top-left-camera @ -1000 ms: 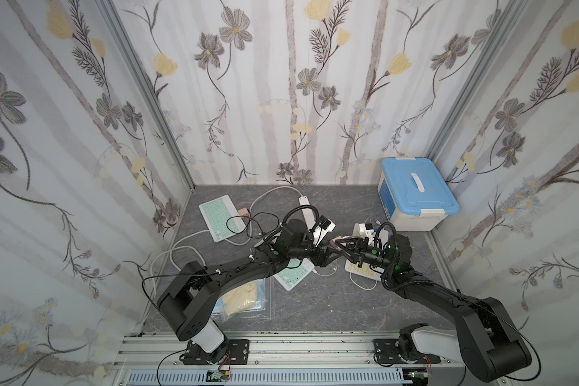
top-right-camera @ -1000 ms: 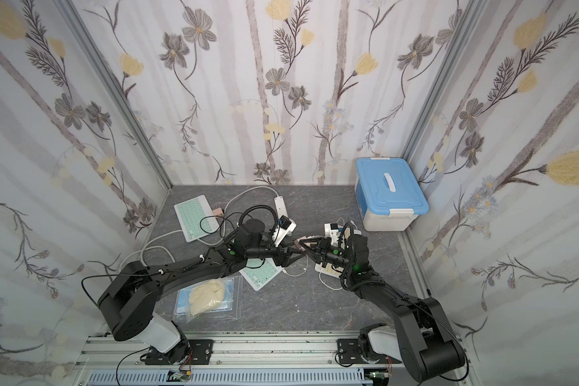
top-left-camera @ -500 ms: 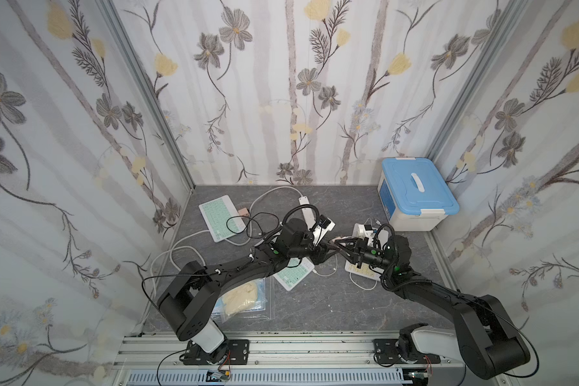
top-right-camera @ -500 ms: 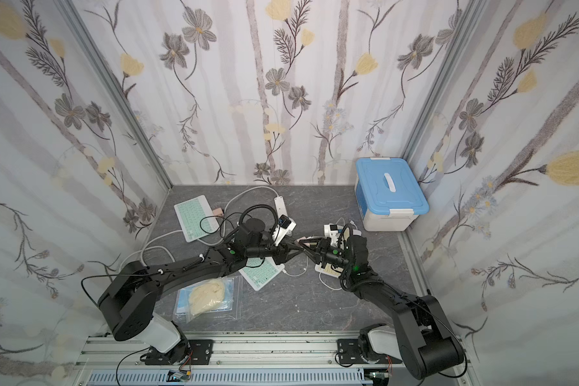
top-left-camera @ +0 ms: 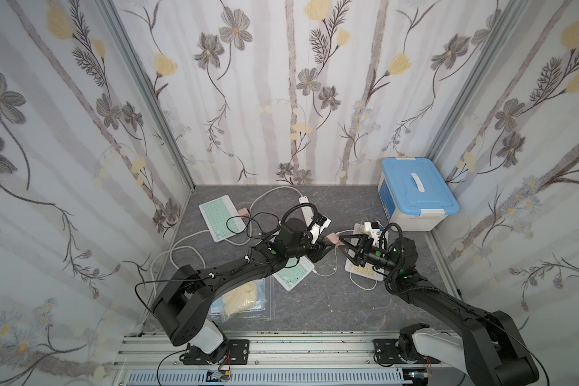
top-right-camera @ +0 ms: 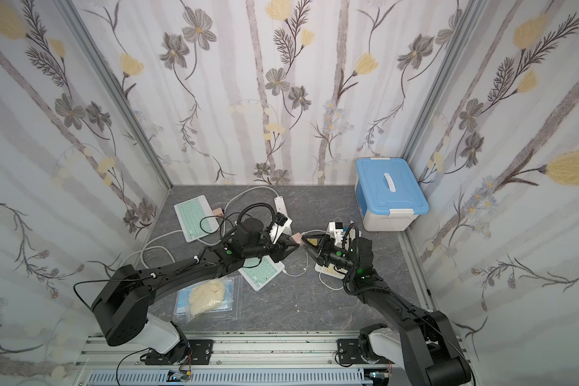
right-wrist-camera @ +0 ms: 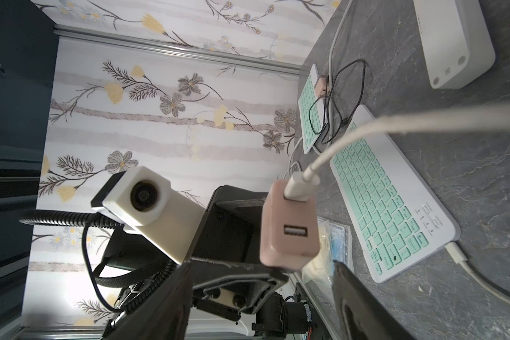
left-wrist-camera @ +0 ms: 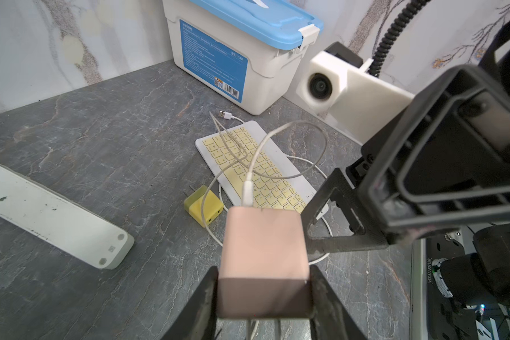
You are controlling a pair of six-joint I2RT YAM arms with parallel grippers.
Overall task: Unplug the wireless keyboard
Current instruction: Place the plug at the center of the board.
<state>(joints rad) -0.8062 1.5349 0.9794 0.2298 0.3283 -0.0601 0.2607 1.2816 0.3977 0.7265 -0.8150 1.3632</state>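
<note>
My right gripper [top-left-camera: 342, 244] has sprung open just right of the pink charger [left-wrist-camera: 264, 235] clenched in my left gripper [left-wrist-camera: 264, 282], whose white plug [left-wrist-camera: 247, 192] points its long axis right toward those jaws, above the nearer green keyboard [top-left-camera: 295, 272] on the bench [top-left-camera: 315, 307].

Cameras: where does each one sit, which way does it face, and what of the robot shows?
Both top views: high above the front, looking down at the table; left arm and right arm show.
Left wrist: on the left arm, looking along its jaws, shut on the pink charger, toward the yellow keyboard; the right arm's open jaws show.
Right wrist: on the right arm, facing the left arm's camera and mint keyboard.
Both wrist views share the charger.
</note>
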